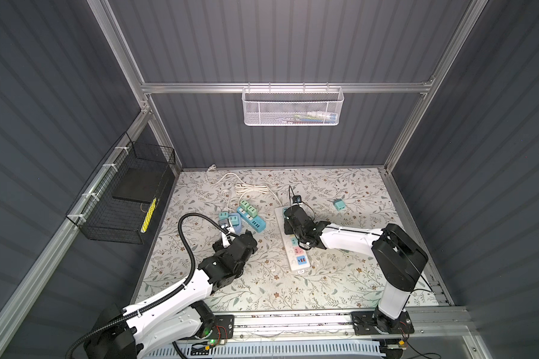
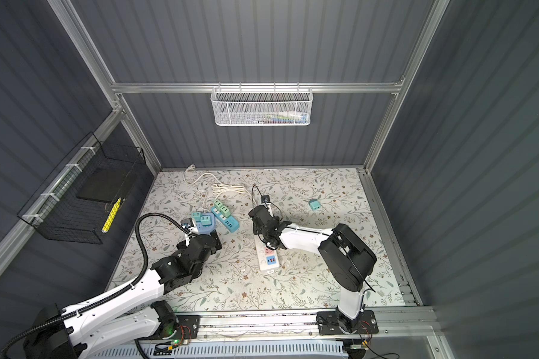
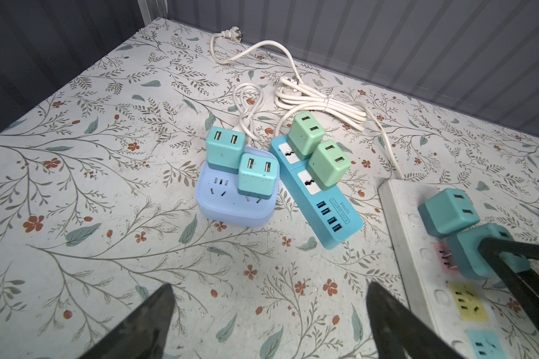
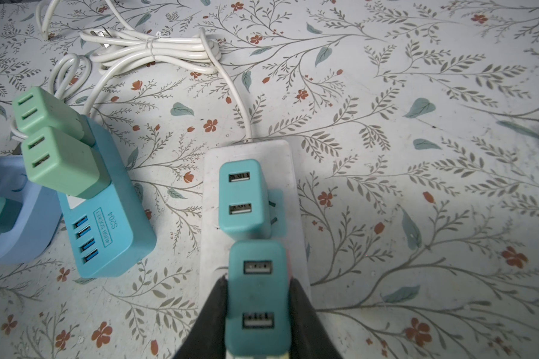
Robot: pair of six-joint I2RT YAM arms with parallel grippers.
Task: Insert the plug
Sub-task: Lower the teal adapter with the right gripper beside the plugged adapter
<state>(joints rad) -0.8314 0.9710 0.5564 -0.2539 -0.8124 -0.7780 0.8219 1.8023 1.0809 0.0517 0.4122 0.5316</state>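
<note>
A: Step in hand?

B: Insertion, part-way by the look. R gripper (image 4: 257, 284) is pinched on a teal USB charger plug (image 4: 257, 295) by its two sides. The plug sits over the white power strip (image 4: 210, 174), just beside a teal charger (image 4: 243, 195) seated at the strip's cord end.

A: Prongs?

B: Left wrist view shows them bare btw the plug body and the pink socket (image 3: 439, 250), so not home. Tips in the slots or only at them: can't tell. Body looks a bit tilted vs the strip face.

A: Other arm?

B: L gripper (image 3: 269, 287) is spread wide w/ nothing in it. It hovers over bare surface (image 3: 75, 217), near the strip.

A: Anything else about?

B: Blue strip (image 3: 349, 227) w/ two green chargers (image 3: 305, 133) in. Light-blue cube socket (image 3: 218, 205) w/ two teal ones (image 3: 224, 149). Both are clear of the work. One loose teal charger (image 1: 339, 204) lies well apart, over on the right in a top view.

A: Next move needs?

B: Judgement only. Square the plug to the socket face, then press straight down till the body meets the strip. The strip lies loose on the surface, so it may slide or rock under the push. L gripper looks close enough to pin it if needed. The neighbour charger is just beside, so there's no room for sideways drift. Let go only once no prong metal shows.
</note>
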